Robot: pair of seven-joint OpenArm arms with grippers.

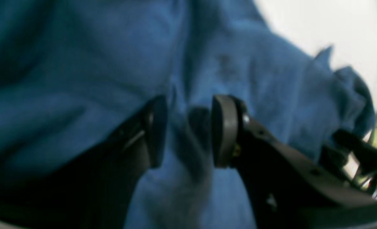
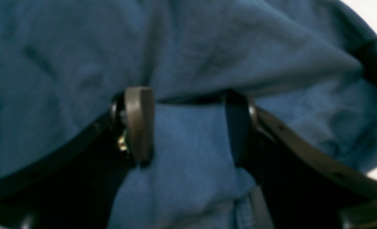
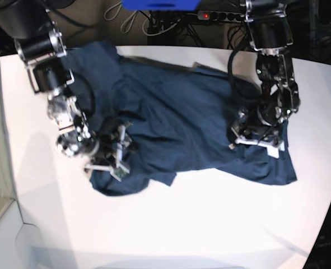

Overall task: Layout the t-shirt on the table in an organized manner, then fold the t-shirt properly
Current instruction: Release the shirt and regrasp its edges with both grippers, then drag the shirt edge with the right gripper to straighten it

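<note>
Both arms low, L fingers part-closed, R fingers wide apart.

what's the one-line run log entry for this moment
stage: layout | t-shirt: rumpled on table | left claw: part-open, over cloth | right claw: open, over cloth

One t-shirt, one table, two arms, and seemingly one power strip behind.

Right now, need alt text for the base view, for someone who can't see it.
A rumpled dark blue t-shirt lies spread across a white table, seen from above. Two robot arms reach down onto it, the right hand at the shirt's left end in this view, the left hand near its right end.
</note>
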